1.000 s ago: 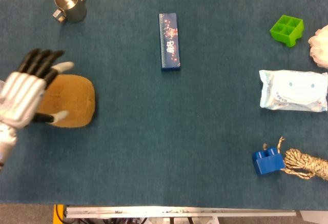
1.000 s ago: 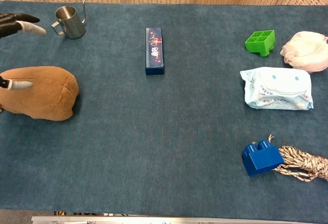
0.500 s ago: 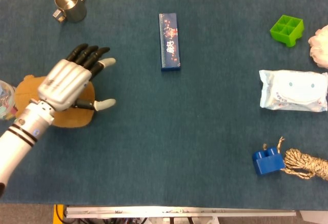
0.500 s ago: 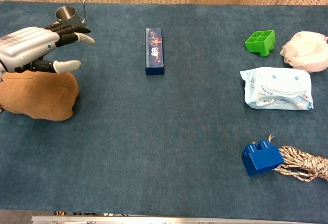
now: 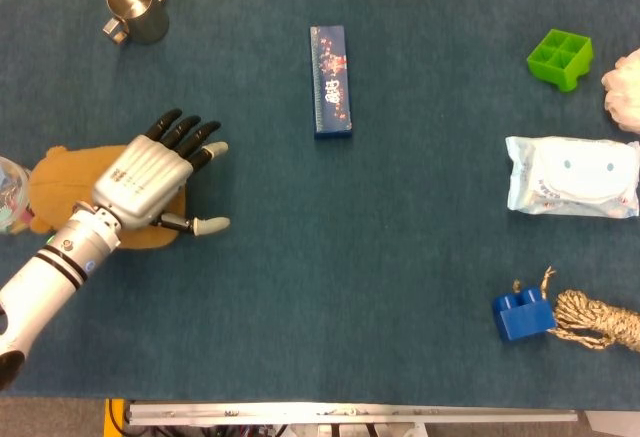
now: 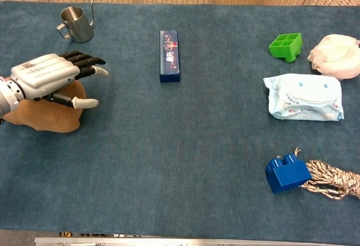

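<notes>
My left hand (image 5: 155,171) (image 6: 49,75) hovers palm down over the right end of a brown plush toy (image 5: 60,179) (image 6: 42,116) at the table's left edge, fingers spread and holding nothing. The toy's right part is hidden under the hand. A long dark blue box (image 5: 330,94) (image 6: 169,55) lies flat some way to the right of the hand. My right hand shows in neither view.
A steel pitcher (image 5: 137,8) (image 6: 77,23) stands at the back left. On the right are a green block (image 5: 561,58), a wet-wipes pack (image 5: 571,175), a white puff (image 6: 336,56), a blue brick (image 5: 522,316) and a rope bundle (image 5: 600,321).
My left hand has swung in from the far left over the plush toy, then lowered toward it. Nothing else moved.
</notes>
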Motion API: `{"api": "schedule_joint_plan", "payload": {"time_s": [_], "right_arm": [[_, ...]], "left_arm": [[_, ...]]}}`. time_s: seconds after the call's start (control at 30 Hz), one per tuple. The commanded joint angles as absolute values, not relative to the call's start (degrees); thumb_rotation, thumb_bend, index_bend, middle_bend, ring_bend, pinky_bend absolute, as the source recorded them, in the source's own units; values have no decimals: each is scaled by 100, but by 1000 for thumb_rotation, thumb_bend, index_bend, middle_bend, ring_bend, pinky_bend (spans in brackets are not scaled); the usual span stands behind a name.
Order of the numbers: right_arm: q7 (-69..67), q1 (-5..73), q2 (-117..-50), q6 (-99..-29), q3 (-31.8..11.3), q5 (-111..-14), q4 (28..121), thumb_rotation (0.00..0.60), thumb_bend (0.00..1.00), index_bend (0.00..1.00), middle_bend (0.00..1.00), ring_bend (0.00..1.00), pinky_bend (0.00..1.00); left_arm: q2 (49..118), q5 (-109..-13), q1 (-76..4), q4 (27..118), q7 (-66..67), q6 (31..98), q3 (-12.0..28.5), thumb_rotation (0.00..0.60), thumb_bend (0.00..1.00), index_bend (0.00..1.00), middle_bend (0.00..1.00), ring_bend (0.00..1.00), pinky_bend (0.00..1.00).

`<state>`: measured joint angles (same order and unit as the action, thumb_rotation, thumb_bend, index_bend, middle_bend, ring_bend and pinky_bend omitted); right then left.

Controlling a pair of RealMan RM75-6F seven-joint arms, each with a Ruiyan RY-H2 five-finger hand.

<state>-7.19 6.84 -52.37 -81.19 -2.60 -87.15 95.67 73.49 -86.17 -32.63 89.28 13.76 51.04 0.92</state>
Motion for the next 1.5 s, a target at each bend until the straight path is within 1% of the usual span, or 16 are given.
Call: {"api": "schedule_joint_plan", "payload": {"time_s": [0.03, 0.37, 0.73, 0.97, 1.2, 1.5], "right_arm": [[-710, 679, -5232, -8119, -262, -8706, 9573, 600, 20, 202, 311, 220, 313], [-716, 655, -5225, -8109, -255, -8683, 9570, 600, 20, 202, 311, 220, 313], [-751, 617, -5211, -8153, -248, -8702, 9568, 600, 20, 202, 311, 220, 313], [-818, 583, -5205, -8192, -249, -8697, 9520, 600, 20, 202, 311, 220, 313], [-879, 612, -5238, -8123, -247, -8701, 9447, 600, 20, 202, 311, 220, 313], [-899, 618, -5239, -8090, -244, -8691, 9424, 600, 20, 202, 311, 220, 313]], "left_arm": [[7425, -8530, -3300, 8844, 1552, 5024, 24, 0, 24, 128, 57, 33, 0], [7647, -8399, -3340, 8621, 1711, 4936, -115, 0, 24, 129, 47, 23, 0], [7920, -8506, -3430, 8812, 1935, 5049, -157, 0, 24, 130, 42, 18, 0], [7802, -8571, -3466, 9071, 2067, 5213, -130, 0, 24, 130, 42, 18, 0], [7627, -8433, -3416, 9044, 2215, 5295, -151, 0, 24, 130, 42, 18, 0], [7848, -8410, -3411, 8761, 2317, 5232, -264, 0, 24, 130, 42, 18, 0]]}}
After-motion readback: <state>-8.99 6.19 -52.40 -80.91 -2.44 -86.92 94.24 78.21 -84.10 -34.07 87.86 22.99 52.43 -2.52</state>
